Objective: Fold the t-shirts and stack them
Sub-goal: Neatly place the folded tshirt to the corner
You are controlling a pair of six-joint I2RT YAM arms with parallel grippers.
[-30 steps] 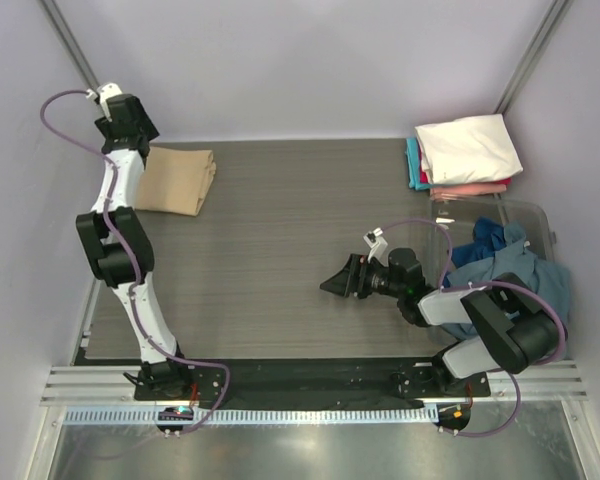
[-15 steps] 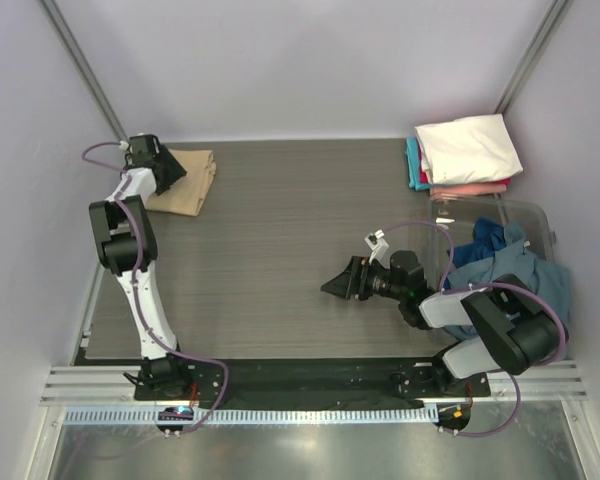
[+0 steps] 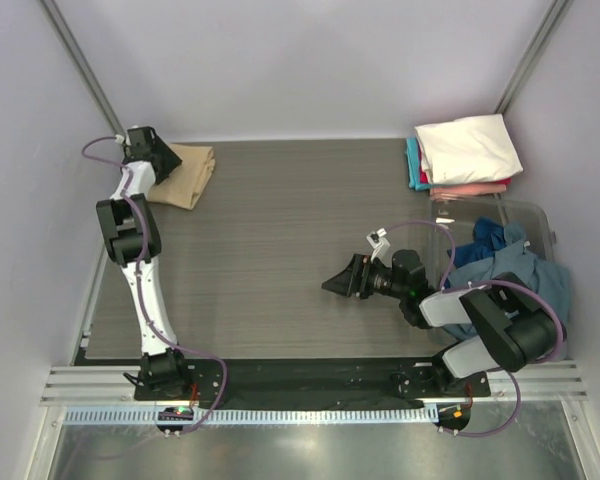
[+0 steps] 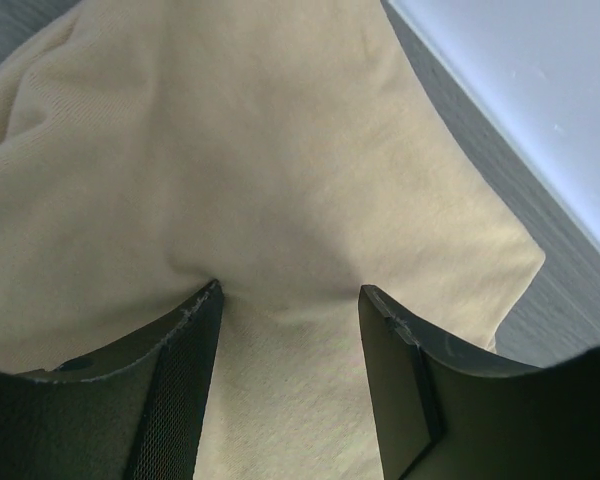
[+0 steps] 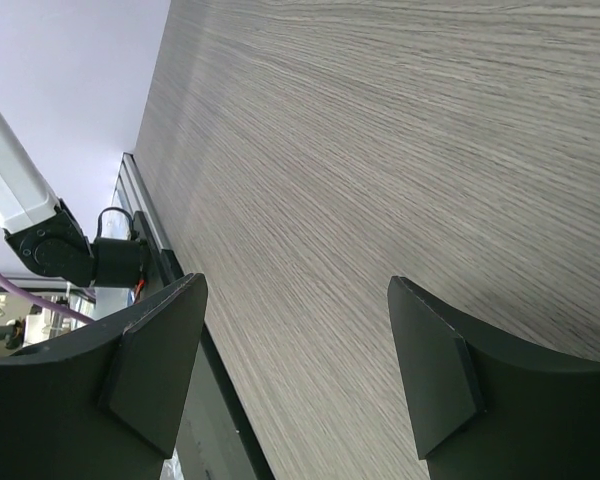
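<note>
**A:** Nearest first: what is the right hand (image 3: 336,284) doing?

**B:** It lies low over the bare tabletop (image 3: 280,220), right of the middle, pointing left. Its own camera shows both fingers spread wide with only wood grain between them. It holds nothing.

**A:** And beside it?

**B:** A clear bin (image 3: 525,207) stands at the right edge, with slate blue shirts (image 3: 505,272) heaped in it. The right arm (image 3: 500,335) covers part of the heap, so I cannot tell how many garments lie there.

**A:** Farther back?

**B:** The left hand (image 3: 166,163) is at the far left corner, down on the tan shirt (image 3: 192,172), which lies folded near the back wall (image 3: 300,70). From above, the hand's own body hides its fingertips.

**A:** Does its wrist camera help?

**B:** Yes. The jaws stand partway open, with the tips pressed into the tan cloth, which puckers in the gap. No fold is clamped between them. The shirt's left and near edges run out of that picture.

**A:** The stack?

**B:** It sits in the far right corner, well apart from the tan shirt. A cream-white shirt (image 3: 470,148) is on top, with a pink shirt (image 3: 475,188) under it. A teal shirt (image 3: 413,158) and a sliver of a red shirt (image 3: 421,181) show at the left side. Only the edges of the lower ones can be seen.
</note>
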